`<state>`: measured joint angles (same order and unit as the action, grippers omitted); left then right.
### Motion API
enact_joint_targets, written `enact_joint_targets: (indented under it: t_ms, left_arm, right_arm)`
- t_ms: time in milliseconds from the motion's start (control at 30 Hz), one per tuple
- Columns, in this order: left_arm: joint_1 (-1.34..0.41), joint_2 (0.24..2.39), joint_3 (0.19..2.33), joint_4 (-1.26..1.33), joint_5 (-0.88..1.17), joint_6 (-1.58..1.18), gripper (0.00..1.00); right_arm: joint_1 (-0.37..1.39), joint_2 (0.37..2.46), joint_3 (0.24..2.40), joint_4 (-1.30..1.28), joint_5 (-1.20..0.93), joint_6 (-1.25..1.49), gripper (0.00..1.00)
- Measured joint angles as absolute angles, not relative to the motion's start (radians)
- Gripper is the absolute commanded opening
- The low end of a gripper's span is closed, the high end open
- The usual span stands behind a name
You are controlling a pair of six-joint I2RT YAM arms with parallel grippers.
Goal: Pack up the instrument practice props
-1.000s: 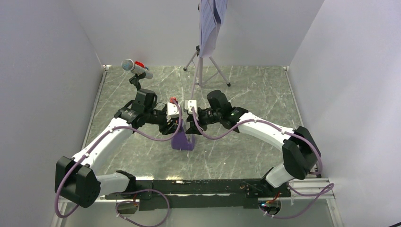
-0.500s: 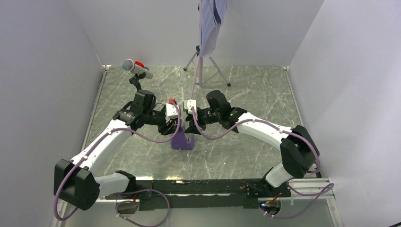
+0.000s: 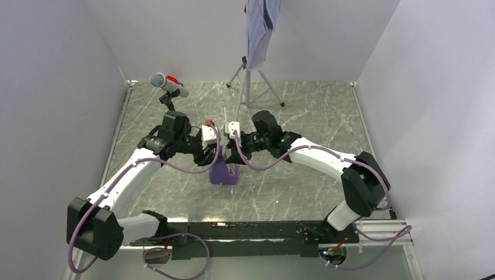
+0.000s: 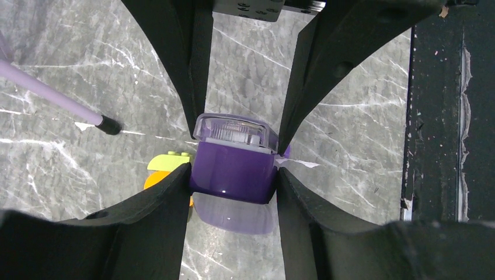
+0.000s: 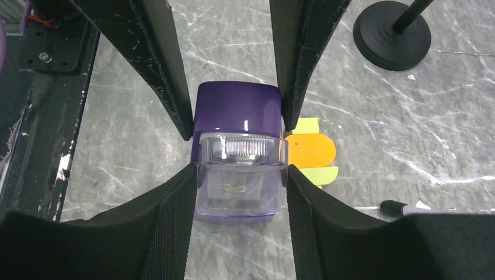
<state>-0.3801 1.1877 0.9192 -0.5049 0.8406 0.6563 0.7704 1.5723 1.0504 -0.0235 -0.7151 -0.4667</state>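
The purple wedge metronome (image 3: 224, 174) stands on the marble floor at the centre front. My left gripper (image 3: 210, 157) is shut on its purple body (image 4: 233, 170) from the left. My right gripper (image 3: 232, 156) is shut on its clear front cover (image 5: 240, 175) from the right. The orange-and-yellow-green block (image 5: 310, 151) lies right beside the metronome, also in the left wrist view (image 4: 165, 166). The grey music stand (image 3: 247, 87) with white sheet-music pages (image 3: 257, 29) stands at the back. The silver microphone (image 3: 166, 83) is at the back left, with its black round base (image 5: 392, 36) on the floor.
A purple stand leg with a black tip (image 4: 55, 96) reaches close to the metronome. The black mounting rail (image 3: 251, 230) runs along the near edge. White walls (image 3: 58, 87) enclose the floor on the left, back and right.
Both grippers have shifted slightly left, and the metronome has moved a little left with them.
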Motion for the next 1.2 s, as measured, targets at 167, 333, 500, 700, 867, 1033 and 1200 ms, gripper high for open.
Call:
enact_joint_targets:
  t_ms: [167, 333, 500, 700, 867, 1033, 1200]
  left_arm:
    - [-0.363, 1.167, 0.890, -0.464, 0.840, 0.619, 0.01]
    - [-0.346, 1.137, 0.839, -0.393, 0.858, 0.573, 0.01]
    - [-0.318, 1.129, 0.808, -0.337, 0.900, 0.521, 0.01]
    - [-0.313, 1.128, 0.810, -0.343, 0.904, 0.522, 0.01]
    - [-0.314, 1.128, 0.826, -0.385, 0.900, 0.558, 0.01]
    - [-0.321, 1.127, 0.827, -0.396, 0.900, 0.574, 0.01]
    - [-0.328, 1.124, 0.827, -0.406, 0.900, 0.591, 0.01]
  right_arm:
    - [0.771, 1.604, 1.065, 0.000, -0.714, -0.422, 0.00]
    - [0.774, 1.597, 1.013, 0.100, -0.707, -0.369, 0.00]
    - [0.775, 1.594, 0.972, 0.191, -0.706, -0.312, 0.00]
    - [0.776, 1.584, 0.968, 0.203, -0.704, -0.305, 0.00]
    - [0.791, 1.567, 0.968, 0.178, -0.673, -0.325, 0.00]
    - [0.792, 1.555, 0.968, 0.154, -0.676, -0.320, 0.00]
    - [0.778, 1.550, 0.968, 0.142, -0.708, -0.294, 0.00]
